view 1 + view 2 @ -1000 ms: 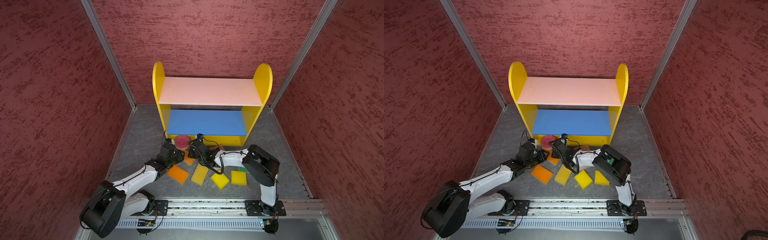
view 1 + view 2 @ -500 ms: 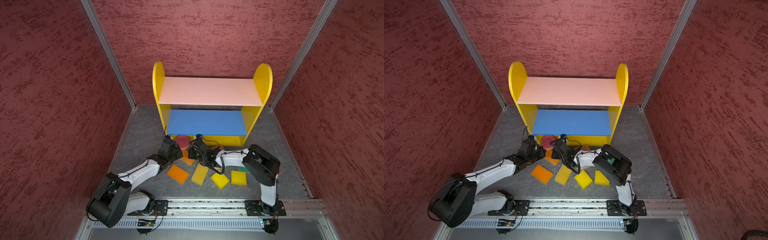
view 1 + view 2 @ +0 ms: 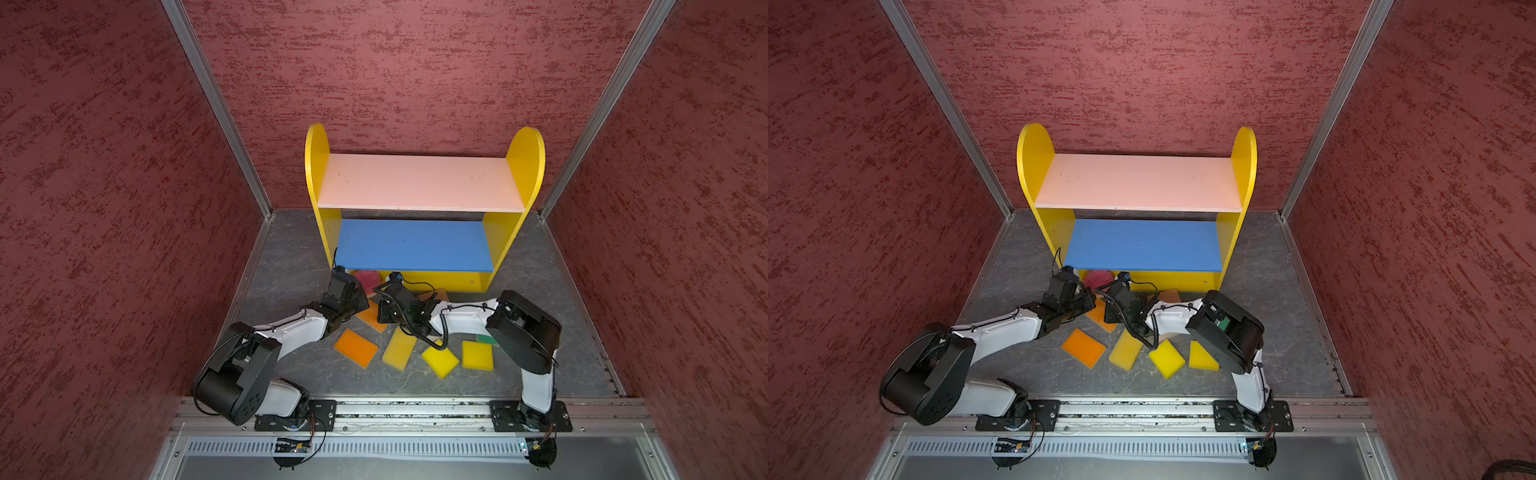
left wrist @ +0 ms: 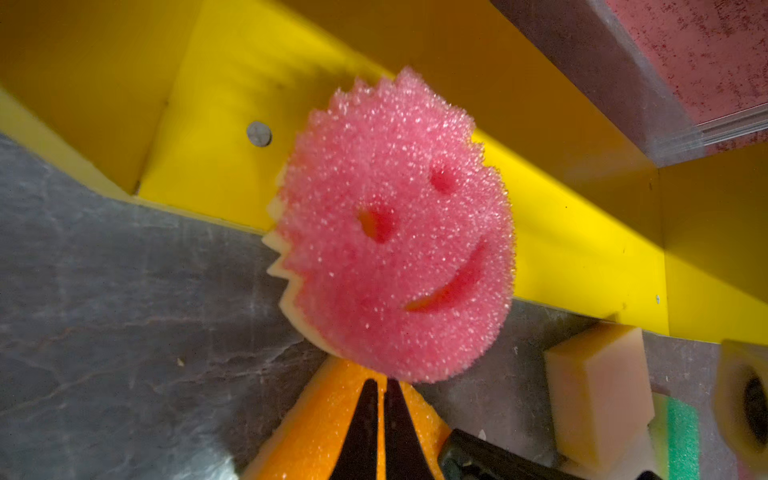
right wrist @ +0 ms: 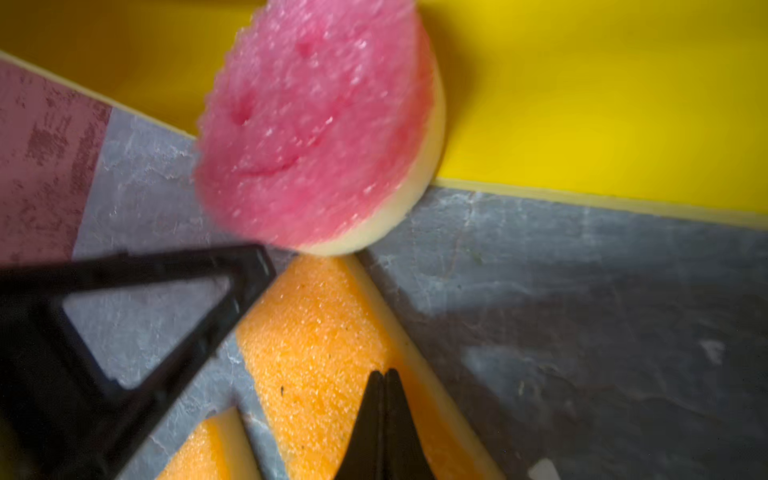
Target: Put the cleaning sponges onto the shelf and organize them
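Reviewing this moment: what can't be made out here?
Left claw tips: at the smiley sponge's lower edge in the left wrist view; grip on it unclear.
Green-topped sponge: mostly under the right arm in a top view.
Shelf bottom tier: covered by the blue board in both top views.

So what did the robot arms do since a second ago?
The left gripper reached forward toward the shelf and snapped shut close to the pink smiley sponge; whether it pinches the edge is unclear. The right gripper stayed shut over an orange sponge, and the other sponges stayed on the floor.
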`<action>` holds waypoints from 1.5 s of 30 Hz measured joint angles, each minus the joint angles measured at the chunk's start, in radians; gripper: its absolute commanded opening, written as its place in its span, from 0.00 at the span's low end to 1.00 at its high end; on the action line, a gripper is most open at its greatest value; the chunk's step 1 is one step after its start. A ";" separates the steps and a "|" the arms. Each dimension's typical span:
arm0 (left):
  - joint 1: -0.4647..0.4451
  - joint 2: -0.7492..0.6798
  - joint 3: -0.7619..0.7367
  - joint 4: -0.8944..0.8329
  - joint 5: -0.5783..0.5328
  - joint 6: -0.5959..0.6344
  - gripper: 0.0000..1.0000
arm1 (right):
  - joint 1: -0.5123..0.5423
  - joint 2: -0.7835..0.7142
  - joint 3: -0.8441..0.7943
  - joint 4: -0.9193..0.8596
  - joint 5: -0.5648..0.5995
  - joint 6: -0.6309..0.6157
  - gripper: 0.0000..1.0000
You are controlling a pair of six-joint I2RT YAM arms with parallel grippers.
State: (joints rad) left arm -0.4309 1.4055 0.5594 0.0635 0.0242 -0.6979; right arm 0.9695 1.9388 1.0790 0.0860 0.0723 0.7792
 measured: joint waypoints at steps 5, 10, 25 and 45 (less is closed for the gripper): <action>0.008 0.014 0.007 -0.003 0.002 0.005 0.08 | 0.020 -0.011 0.000 -0.031 0.010 -0.024 0.00; 0.017 0.023 0.008 -0.003 0.001 0.018 0.08 | 0.022 -0.012 0.000 -0.033 0.013 -0.035 0.00; 0.047 0.113 0.039 0.061 0.001 0.040 0.08 | 0.024 -0.154 -0.200 0.086 -0.025 -0.037 0.00; -0.016 -0.245 -0.055 0.040 -0.013 -0.013 0.09 | 0.024 -0.135 -0.114 0.143 0.071 -0.095 0.00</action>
State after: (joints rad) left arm -0.4465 1.1603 0.5045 0.1040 0.0116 -0.7105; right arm 0.9932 1.8034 0.9649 0.2295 0.1432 0.6842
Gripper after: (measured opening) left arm 0.088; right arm 0.046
